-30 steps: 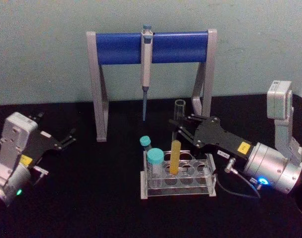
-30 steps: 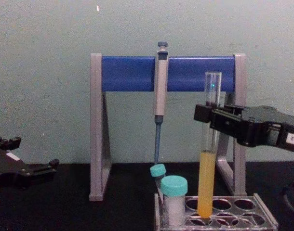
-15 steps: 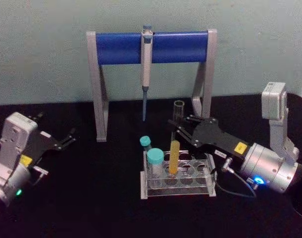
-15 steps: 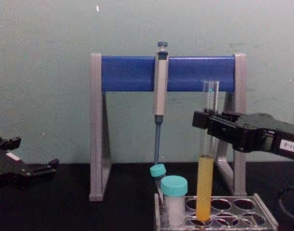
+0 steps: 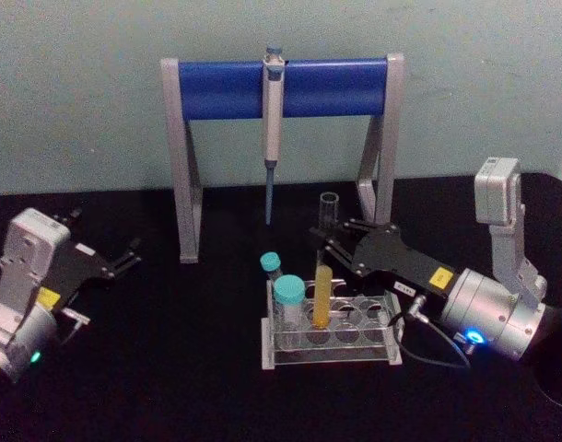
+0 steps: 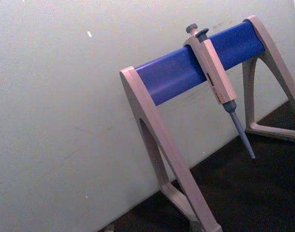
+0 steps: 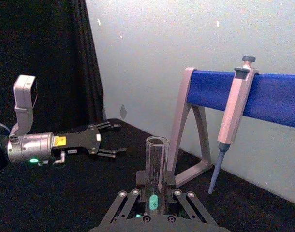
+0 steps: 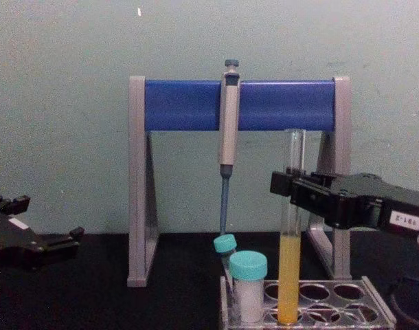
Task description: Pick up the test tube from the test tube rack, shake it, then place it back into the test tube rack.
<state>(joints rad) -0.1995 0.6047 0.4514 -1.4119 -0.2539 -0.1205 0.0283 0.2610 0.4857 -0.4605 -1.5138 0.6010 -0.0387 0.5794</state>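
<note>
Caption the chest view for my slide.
Right end effector holds the test tube just over the test tube rack; left end effector parked aside.

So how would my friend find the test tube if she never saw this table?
Look in front of the big grey-and-blue stand for the low clear rack. The test tube is just over it, gripped up high by the right hand. It's the tall, skinny, open glass one with yellow liquid, not the short teal-capped tubes beside it.
</note>
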